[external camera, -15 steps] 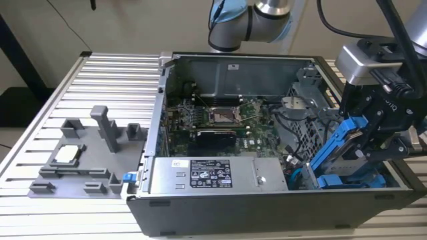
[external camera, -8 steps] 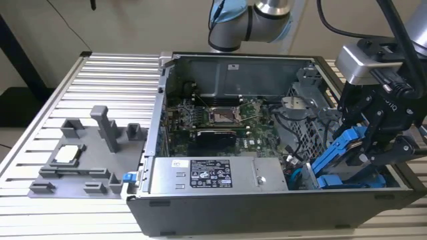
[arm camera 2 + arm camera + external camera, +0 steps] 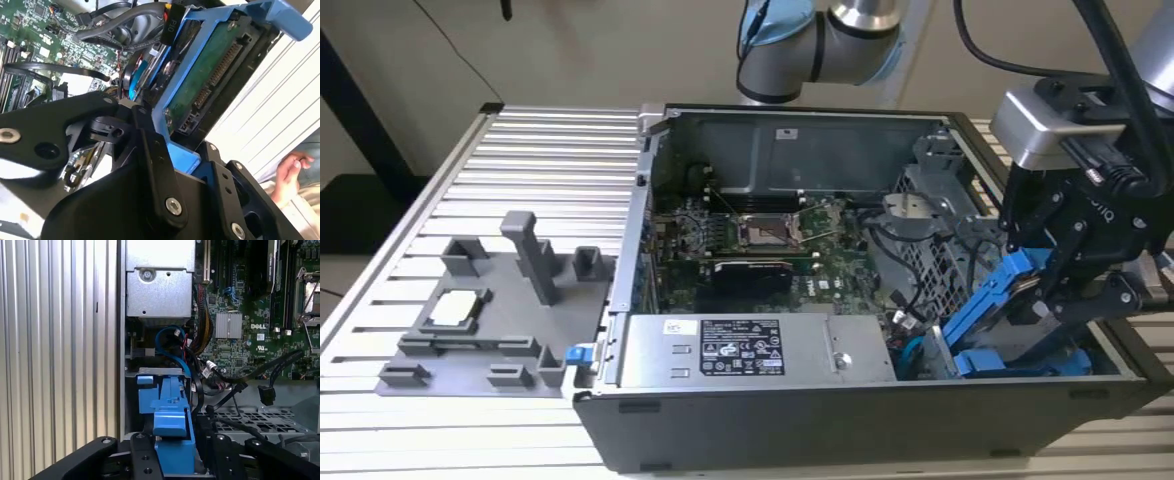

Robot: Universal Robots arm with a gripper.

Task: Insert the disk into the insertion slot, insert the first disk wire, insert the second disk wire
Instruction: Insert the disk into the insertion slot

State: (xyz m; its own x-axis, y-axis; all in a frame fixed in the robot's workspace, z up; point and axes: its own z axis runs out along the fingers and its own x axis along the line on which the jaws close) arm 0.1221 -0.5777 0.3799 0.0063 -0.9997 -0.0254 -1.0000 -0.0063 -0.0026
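Well, you are only in the first step. Nearest, at the near corner of the case (image 3: 854, 420) on the exterior view's right, your gripper (image 3: 1051, 300) is clamped on the disk (image 3: 991, 300), its fingers (image 3: 150, 150) pinching the blue frame. The disk stands tilted. Its lower end is down at the insertion slot (image 3: 947, 352) and its upper end is above the case rim, so I judge it not yet seated. Its connector edge (image 3: 217, 75) is bare, and a loose black wire (image 3: 265, 394) lies near the drive cage (image 3: 250, 415), so both wires look left to do.

Beside the slot sits the power supply (image 3: 740, 350), with the motherboard (image 3: 761, 235) farther in. The case lies on a ribbed metal table (image 3: 547, 150). A grey parts holder (image 3: 494, 310) stands on the exterior view's left, with a pale wall (image 3: 587, 50) beyond. A person's hand (image 3: 292, 167) is near the table edge.
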